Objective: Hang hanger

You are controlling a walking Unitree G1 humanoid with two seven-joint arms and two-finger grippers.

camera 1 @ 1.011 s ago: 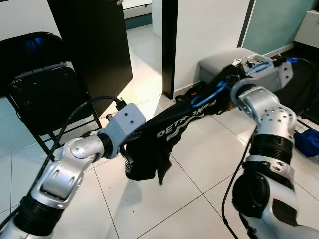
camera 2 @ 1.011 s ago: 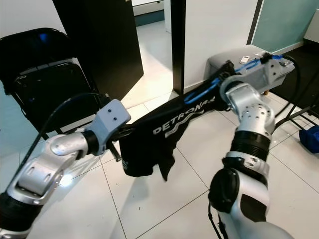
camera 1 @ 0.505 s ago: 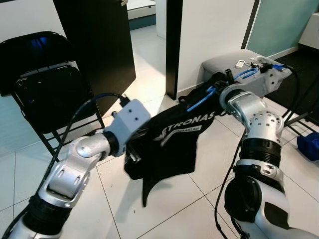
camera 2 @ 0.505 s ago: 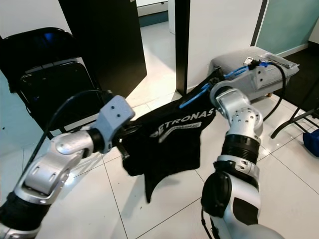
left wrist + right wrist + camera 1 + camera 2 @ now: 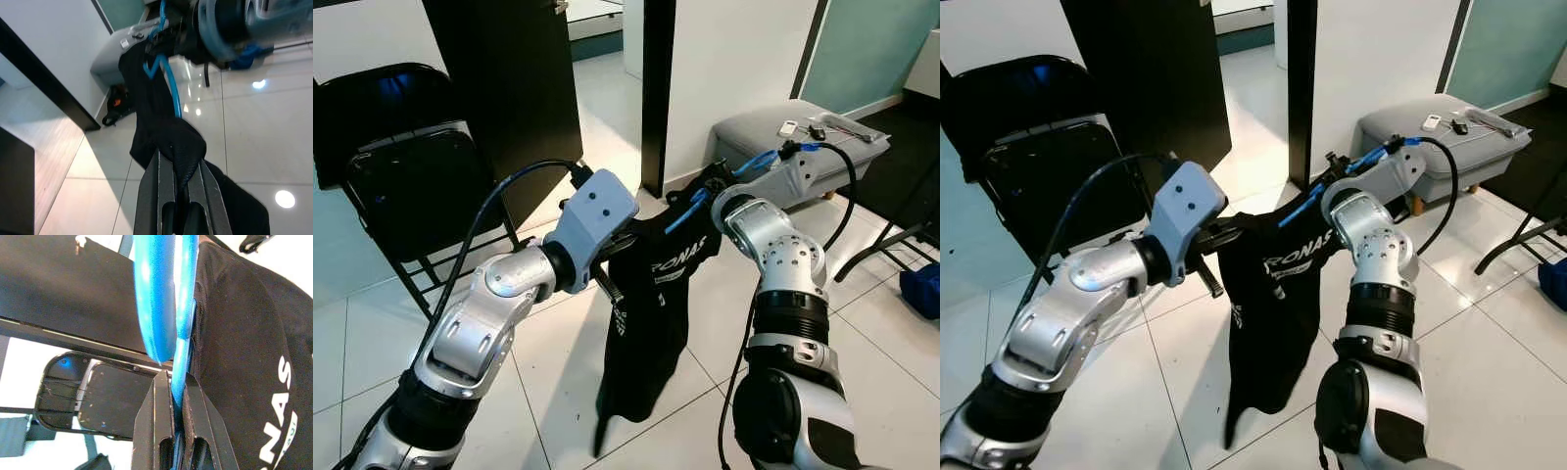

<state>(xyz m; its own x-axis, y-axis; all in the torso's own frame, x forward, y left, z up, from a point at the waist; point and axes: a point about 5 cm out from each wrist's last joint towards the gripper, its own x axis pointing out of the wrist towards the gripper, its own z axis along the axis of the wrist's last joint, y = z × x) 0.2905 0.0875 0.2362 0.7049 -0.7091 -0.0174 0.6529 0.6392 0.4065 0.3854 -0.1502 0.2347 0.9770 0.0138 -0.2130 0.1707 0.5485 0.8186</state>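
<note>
white tiled floor (image 5: 862,323) bears a black folding chair (image 5: 406,186) and grey ottoman (image 5: 773,132).

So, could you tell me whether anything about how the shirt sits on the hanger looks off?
Yes. The black shirt hangs bunched and lopsided from the blue hanger: the left gripper pinches a wad of cloth at one end, the right gripper clamps the hanger, and most fabric droops floorward.

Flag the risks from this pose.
1. The left gripper pinches only a fold of the black shirt; the cloth could slip out.
2. The right gripper clamps the blue hanger on a thin edge, so it may twist.
3. The shirt's hem hangs near the floor and could drag.
</note>
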